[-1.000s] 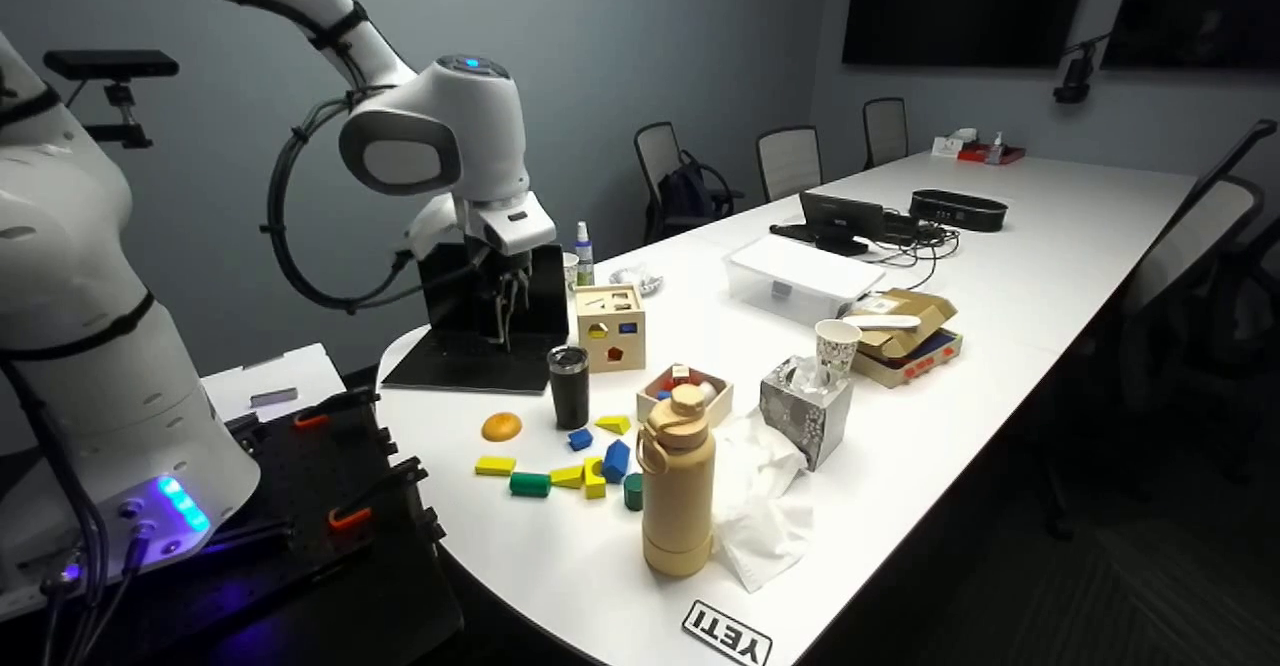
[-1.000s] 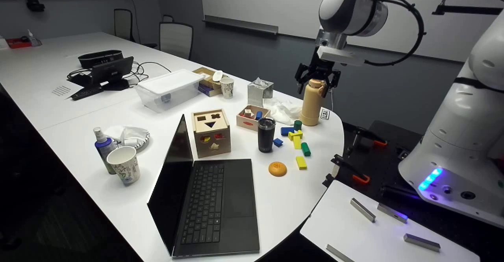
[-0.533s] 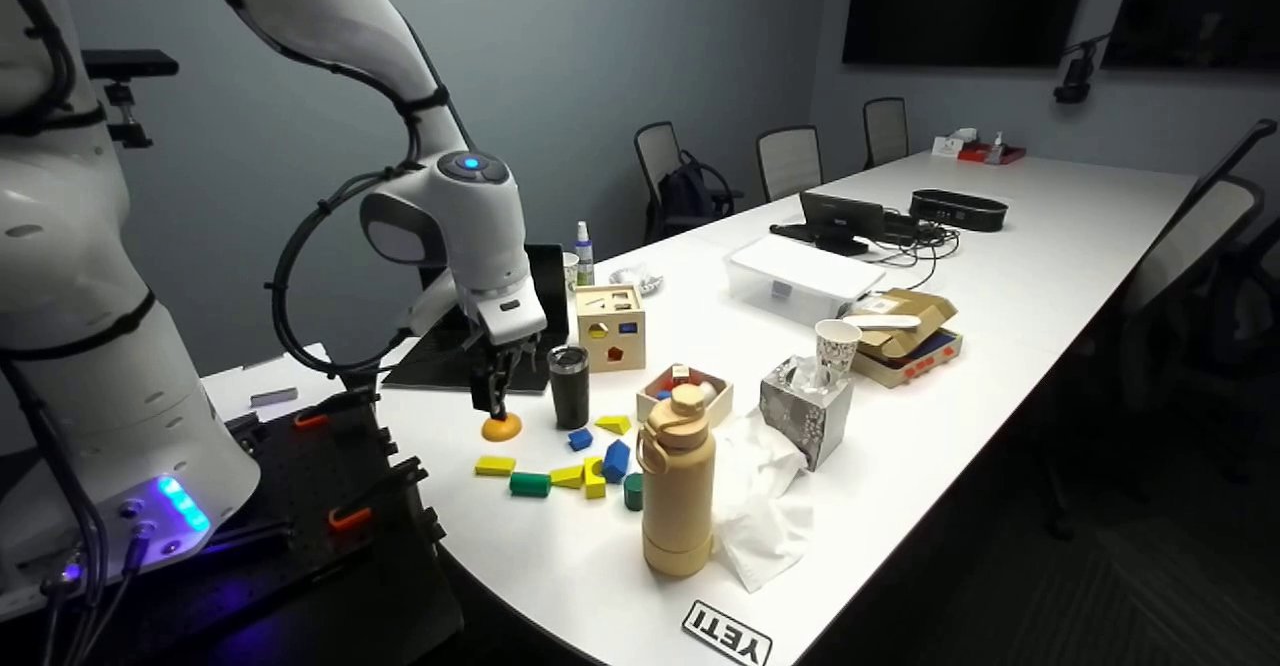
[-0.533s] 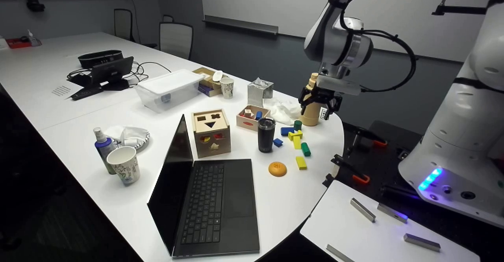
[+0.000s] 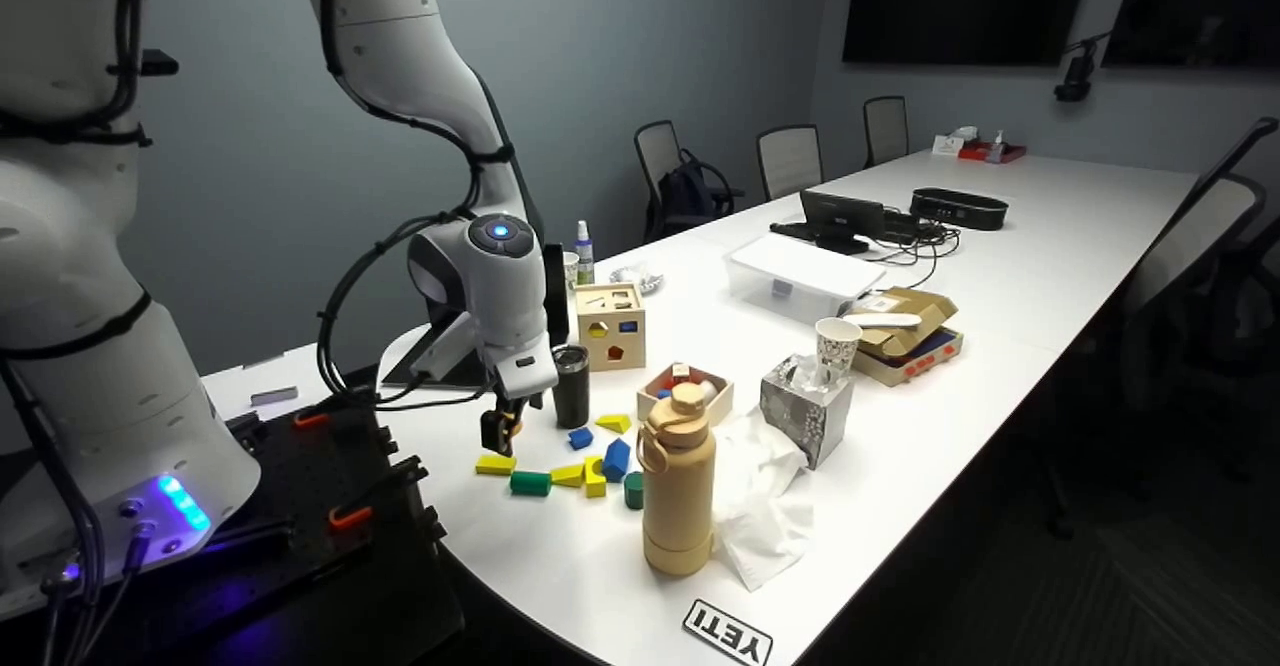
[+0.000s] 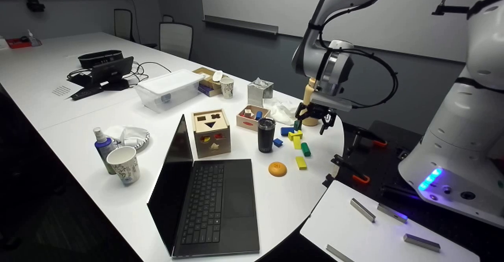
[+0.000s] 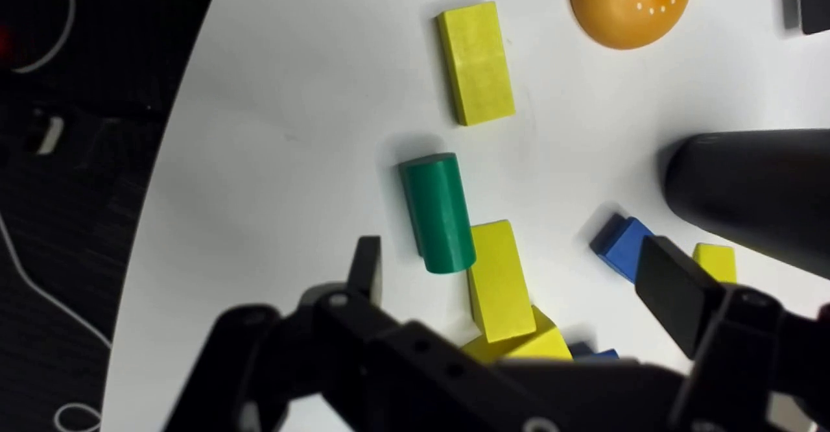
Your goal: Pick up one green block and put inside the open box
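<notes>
In an exterior view, the open box sits at nine o'clock from my gripper, which I've brought lower since half a second ago. In the wrist view a green block lies on its side at ten o'clock from the midpoint of my fingers, spread wide and apart from it

In an exterior view, a white conference table runs toward a grey far wall with two black screens; mesh-backed chairs stand left, shadowed carpet right. In an exterior view, a whiteboard hangs right.
</notes>
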